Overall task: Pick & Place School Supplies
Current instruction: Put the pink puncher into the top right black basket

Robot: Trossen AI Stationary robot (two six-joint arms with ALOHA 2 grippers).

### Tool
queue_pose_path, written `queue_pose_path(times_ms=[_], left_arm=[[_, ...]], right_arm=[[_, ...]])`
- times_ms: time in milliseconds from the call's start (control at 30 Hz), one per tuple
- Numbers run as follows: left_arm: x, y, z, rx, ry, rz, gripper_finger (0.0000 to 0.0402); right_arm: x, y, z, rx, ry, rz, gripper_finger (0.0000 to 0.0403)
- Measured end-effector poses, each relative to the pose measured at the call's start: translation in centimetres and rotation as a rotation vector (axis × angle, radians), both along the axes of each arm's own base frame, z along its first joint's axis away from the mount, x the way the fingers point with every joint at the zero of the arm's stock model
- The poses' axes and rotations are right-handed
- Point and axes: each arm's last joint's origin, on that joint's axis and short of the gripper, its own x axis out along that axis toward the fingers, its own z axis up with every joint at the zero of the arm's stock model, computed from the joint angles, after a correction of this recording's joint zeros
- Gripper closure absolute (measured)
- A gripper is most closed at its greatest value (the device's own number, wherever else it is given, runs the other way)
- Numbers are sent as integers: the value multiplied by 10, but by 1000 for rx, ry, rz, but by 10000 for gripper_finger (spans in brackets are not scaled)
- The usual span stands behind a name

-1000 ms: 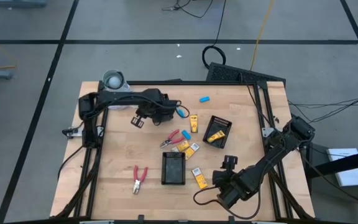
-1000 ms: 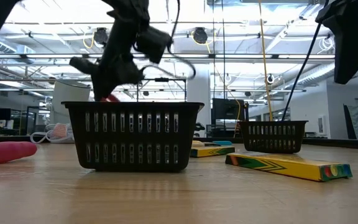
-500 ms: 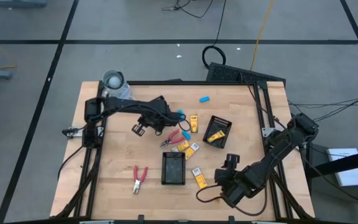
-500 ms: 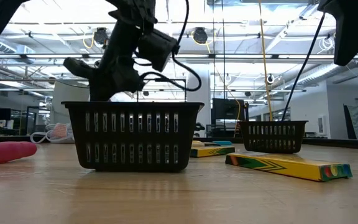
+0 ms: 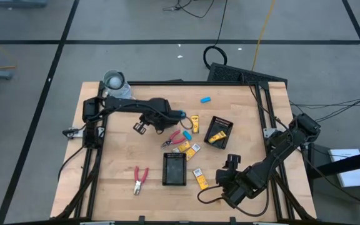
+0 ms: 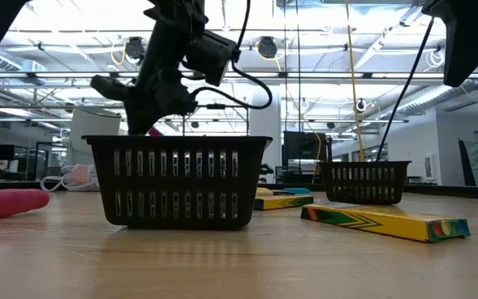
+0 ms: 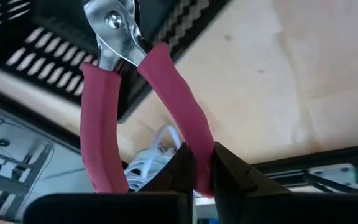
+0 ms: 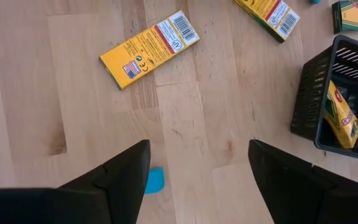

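Taking the near black tray (image 5: 174, 169) as the landmark: the right gripper (image 5: 230, 164) hangs just to its right, fingers spread wide, holding nothing. Beyond the tray, the left gripper (image 7: 199, 168) is clamped shut on one handle of the red-handled pliers (image 7: 135, 106), lifted off the table. They're stiff metal, and gripped by one handle they could swing. Only the left wrist view shows that pinch; from overhead it's hidden.
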Motion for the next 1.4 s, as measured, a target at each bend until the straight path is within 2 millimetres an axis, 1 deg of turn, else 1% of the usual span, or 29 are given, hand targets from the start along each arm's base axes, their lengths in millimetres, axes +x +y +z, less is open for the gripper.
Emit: queue_pose_path(times_ms=[167,267,367,667,967,1167,1200,1400], left_arm=[[5,8,8,-50,-32,-42,372],[8,8,7,-117,-54,-97,372],[9,11,7,-138,-57,-137,372],[12,30,4,-223,-137,-176,372],[11,51,3,-336,-227,-163,372],[11,56,2,-360,-264,-161,372],[12,56,2,-359,-268,-161,367],[17,58,2,-320,-319,-147,310]], right_arm=[[0,0,0,-1,0,0,140],[0,0,0,0,-1,1,140],[0,1,0,1,-2,0,140],[0,1,0,3,0,7,140],[0,1,0,8,5,7,140],[0,2,0,31,14,10,140],[0,2,0,31,15,10,140],[0,2,0,32,15,10,140]])
